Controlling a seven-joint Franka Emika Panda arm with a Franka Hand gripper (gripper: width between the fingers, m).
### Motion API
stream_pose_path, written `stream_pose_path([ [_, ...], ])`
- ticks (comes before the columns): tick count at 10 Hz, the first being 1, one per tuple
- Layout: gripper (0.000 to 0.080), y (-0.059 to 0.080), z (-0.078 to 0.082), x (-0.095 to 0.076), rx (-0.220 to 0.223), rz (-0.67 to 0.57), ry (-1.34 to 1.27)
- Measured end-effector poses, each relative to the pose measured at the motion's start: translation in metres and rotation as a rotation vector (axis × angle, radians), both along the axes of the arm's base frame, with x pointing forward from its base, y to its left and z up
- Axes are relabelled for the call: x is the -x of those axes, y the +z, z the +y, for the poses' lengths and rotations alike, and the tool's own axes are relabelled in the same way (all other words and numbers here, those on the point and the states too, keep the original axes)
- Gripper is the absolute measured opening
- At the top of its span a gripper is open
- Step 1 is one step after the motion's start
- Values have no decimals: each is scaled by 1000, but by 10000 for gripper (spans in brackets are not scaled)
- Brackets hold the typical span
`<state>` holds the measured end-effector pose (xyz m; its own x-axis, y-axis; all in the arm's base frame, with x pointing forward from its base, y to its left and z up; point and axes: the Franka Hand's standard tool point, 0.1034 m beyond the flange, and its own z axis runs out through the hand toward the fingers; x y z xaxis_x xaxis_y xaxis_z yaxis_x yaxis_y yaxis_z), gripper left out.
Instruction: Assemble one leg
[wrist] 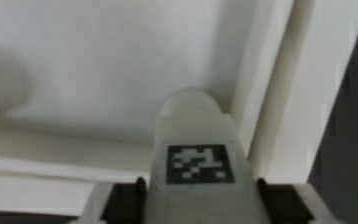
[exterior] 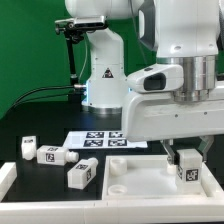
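Observation:
My gripper (exterior: 187, 160) is shut on a leg (exterior: 187, 170), a small white block with a black-and-white tag, and holds it upright in a corner of the big flat white panel (exterior: 135, 178) near its right side in the exterior view. In the wrist view the leg (wrist: 202, 150) runs out between my two black fingers (wrist: 131, 200), its tip in the panel (wrist: 105, 70) close to a raised white edge strip (wrist: 300, 90). Three more legs lie on the black table at the exterior view's left: one (exterior: 26, 148), one (exterior: 52, 155), one (exterior: 82, 171).
The marker board (exterior: 100, 138) lies behind the panel. The arm's white base (exterior: 103, 75) stands at the back in front of a green backdrop. A white rail (exterior: 8, 178) borders the table at the exterior view's left.

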<state>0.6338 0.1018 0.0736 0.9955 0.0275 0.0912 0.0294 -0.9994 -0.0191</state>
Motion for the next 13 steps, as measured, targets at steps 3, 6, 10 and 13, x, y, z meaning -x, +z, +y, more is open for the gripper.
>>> stream_pose_path([
  [3, 285, 0, 11, 0, -52, 0, -451],
  [6, 287, 0, 15, 1, -125, 36, -959],
  [10, 287, 0, 17, 0, -166, 49, -1207],
  [13, 287, -1, 18, -1, -195, 71, -1468],
])
